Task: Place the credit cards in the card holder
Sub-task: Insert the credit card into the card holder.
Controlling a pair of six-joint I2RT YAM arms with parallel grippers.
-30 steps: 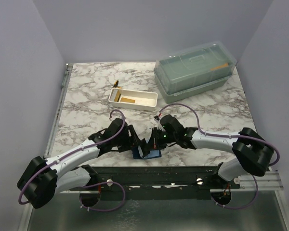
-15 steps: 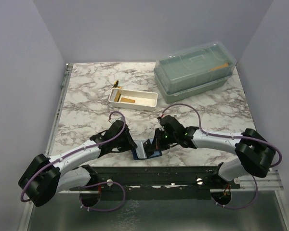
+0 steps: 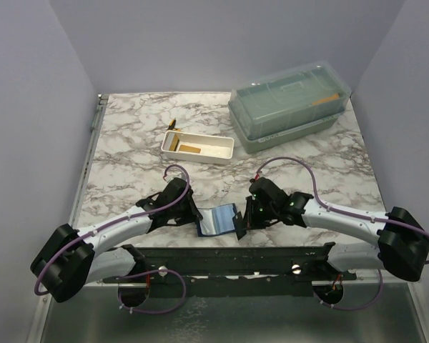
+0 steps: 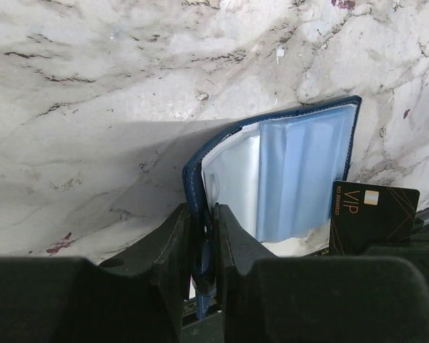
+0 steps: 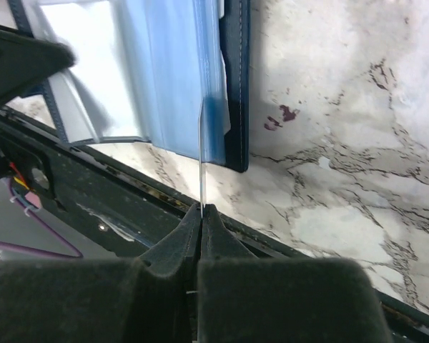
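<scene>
Two arms sit low in the top view, at the near edge of the marble table point(image 3: 129, 143). Near side: left gripper point(image 4: 204, 214) is clamped on the navy left cover of the card holder point(image 4: 300, 171), with the cover edge pinched between its jaws at bottom centre of the left wrist frame. The holder lies open just right of that claw, pale blue pocket faces up, lower centre in the top view. The right gripper point(image 5: 201, 212) is closed tight on a dark credit card point(image 4: 375, 214), held edge-on at the holder's right cover. The card's far edge meets the pale pocket sleeve; can't tell if it's inside a slot. Further back, centre frame: white tray point(image 3: 218, 146) with an orange-tan card point(image 3: 191, 148) inside. Upper right: green lidded box point(image 3: 289, 100), well apart from both arms.
</scene>
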